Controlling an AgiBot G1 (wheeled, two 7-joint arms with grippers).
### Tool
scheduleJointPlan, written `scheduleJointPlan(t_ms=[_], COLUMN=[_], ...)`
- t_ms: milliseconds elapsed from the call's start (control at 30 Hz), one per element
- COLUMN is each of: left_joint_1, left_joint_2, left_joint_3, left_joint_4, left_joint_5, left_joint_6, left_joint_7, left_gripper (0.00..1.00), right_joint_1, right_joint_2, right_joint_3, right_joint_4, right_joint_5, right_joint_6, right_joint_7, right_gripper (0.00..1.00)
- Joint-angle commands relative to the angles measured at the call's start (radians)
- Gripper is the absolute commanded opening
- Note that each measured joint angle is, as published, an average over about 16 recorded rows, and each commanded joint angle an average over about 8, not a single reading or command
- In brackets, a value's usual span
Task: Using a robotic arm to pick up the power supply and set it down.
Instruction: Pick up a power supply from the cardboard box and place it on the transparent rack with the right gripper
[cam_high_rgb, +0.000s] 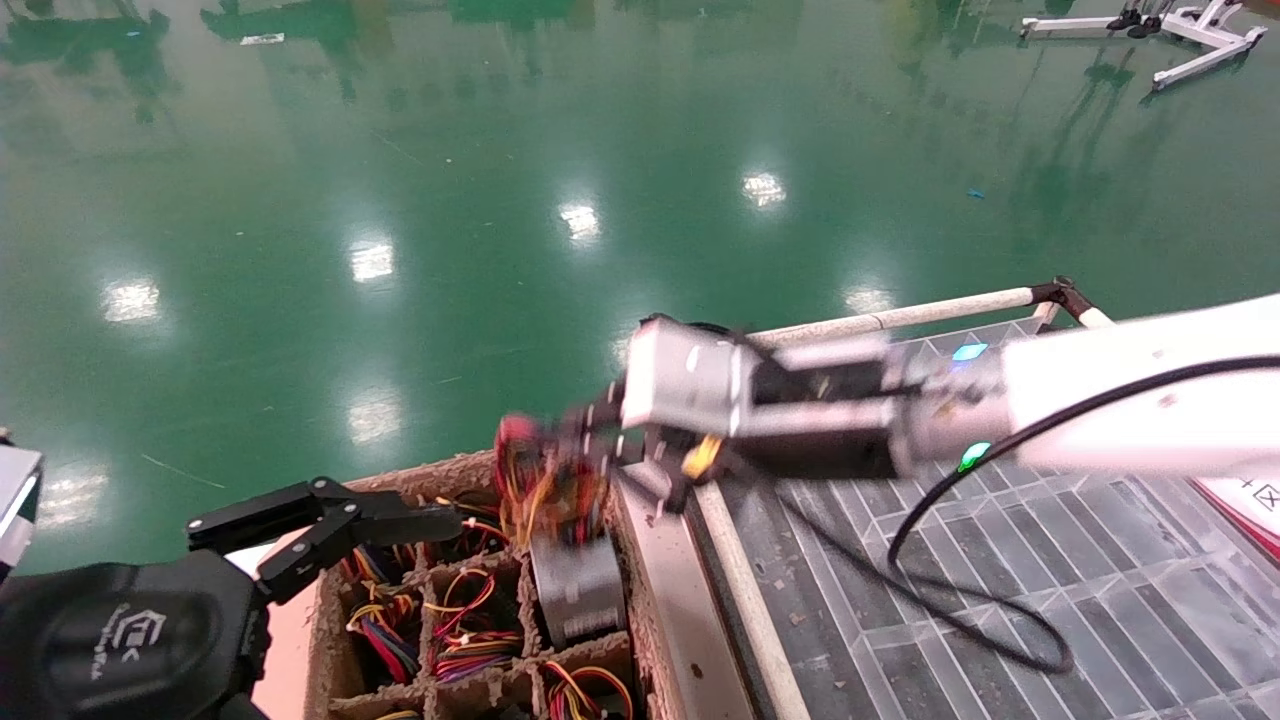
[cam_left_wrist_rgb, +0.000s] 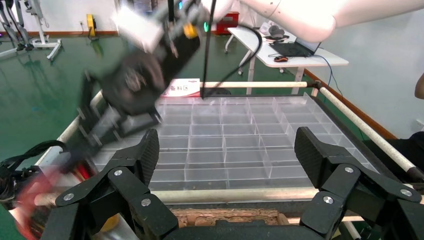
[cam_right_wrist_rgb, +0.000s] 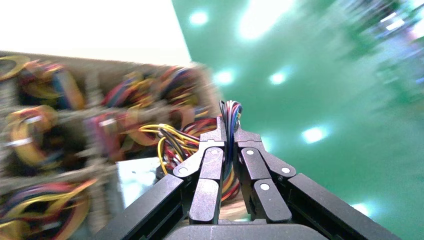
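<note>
The white robotic arm (cam_high_rgb: 1120, 400) reaches in from the right over the crate. My right gripper (cam_high_rgb: 585, 440) (cam_right_wrist_rgb: 229, 131) is shut on the coloured wire bundle (cam_high_rgb: 545, 480) (cam_right_wrist_rgb: 172, 142) of the power supply (cam_high_rgb: 578, 595). The grey metal box hangs tilted under the wires, over a cell at the crate's right side; I cannot tell whether its lower end is out of the cell. In the right wrist view the box (cam_right_wrist_rgb: 137, 177) shows just beyond the fingers. My left gripper (cam_high_rgb: 400, 512) (cam_left_wrist_rgb: 227, 145) stands open at the crate's left, holding nothing.
A brown cardboard crate (cam_high_rgb: 320, 640) with divided cells holds several more wire bundles. To its right lies a clear plastic compartment tray (cam_high_rgb: 1000, 560) (cam_left_wrist_rgb: 235, 130) on a framed table with pale rails (cam_high_rgb: 745, 590). Green floor lies beyond.
</note>
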Motion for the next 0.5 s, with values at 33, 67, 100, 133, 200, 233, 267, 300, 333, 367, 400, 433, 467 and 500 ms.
scheduleJointPlan(t_ms=[33, 67, 100, 133, 200, 233, 267, 300, 333, 367, 400, 433, 467, 500], left_joint_1=[0.0, 0.0, 0.0, 0.0, 0.0, 0.0, 0.0, 0.0, 0.0, 0.0, 0.0, 0.0, 0.0, 0.0], left_joint_2=[0.0, 0.0, 0.0, 0.0, 0.0, 0.0, 0.0, 0.0, 0.0, 0.0, 0.0, 0.0, 0.0, 0.0], left_joint_3=[0.0, 0.0, 0.0, 0.0, 0.0, 0.0, 0.0, 0.0, 0.0, 0.0, 0.0, 0.0, 0.001, 0.001], left_joint_4=[0.0, 0.0, 0.0, 0.0, 0.0, 0.0, 0.0, 0.0, 0.0, 0.0, 0.0, 0.0, 0.0, 0.0], left_joint_5=[0.0, 0.0, 0.0, 0.0, 0.0, 0.0, 0.0, 0.0, 0.0, 0.0, 0.0, 0.0, 0.0, 0.0], left_joint_6=[0.0, 0.0, 0.0, 0.0, 0.0, 0.0, 0.0, 0.0, 0.0, 0.0, 0.0, 0.0, 0.0, 0.0], left_joint_7=[0.0, 0.0, 0.0, 0.0, 0.0, 0.0, 0.0, 0.0, 0.0, 0.0, 0.0, 0.0, 0.0, 0.0], left_gripper=[1.0, 1.0, 1.0, 1.0, 1.0, 1.0, 1.0, 1.0, 1.0, 1.0, 1.0, 1.0, 1.0, 1.0], right_joint_1=[-0.002, -0.002, 0.0, 0.002, 0.009, 0.013, 0.018, 0.023, 0.028, 0.033, 0.038, 0.044, 0.05, 0.056], right_joint_2=[0.014, 0.021, 0.027, 0.034, 0.049, 0.057, 0.066, 0.075, 0.085, 0.096, 0.106, 0.116, 0.127, 0.137], right_joint_3=[0.026, 0.038, 0.05, 0.062, 0.085, 0.096, 0.107, 0.117, 0.127, 0.136, 0.143, 0.15, 0.156, 0.161], right_joint_4=[0.016, 0.019, 0.022, 0.023, 0.025, 0.024, 0.024, 0.024, 0.022, 0.02, 0.017, 0.013, 0.008, 0.002], right_joint_5=[0.022, 0.036, 0.048, 0.06, 0.082, 0.092, 0.101, 0.107, 0.114, 0.119, 0.123, 0.127, 0.129, 0.129], right_joint_6=[0.02, 0.025, 0.03, 0.033, 0.038, 0.041, 0.043, 0.045, 0.046, 0.046, 0.046, 0.044, 0.042, 0.039], right_joint_7=[-0.023, -0.034, -0.044, -0.054, -0.07, -0.078, -0.087, -0.096, -0.104, -0.111, -0.117, -0.123, -0.127, -0.131], right_gripper=[0.0, 0.0, 0.0, 0.0, 0.0, 0.0, 0.0, 0.0, 0.0, 0.0, 0.0, 0.0, 0.0, 0.0])
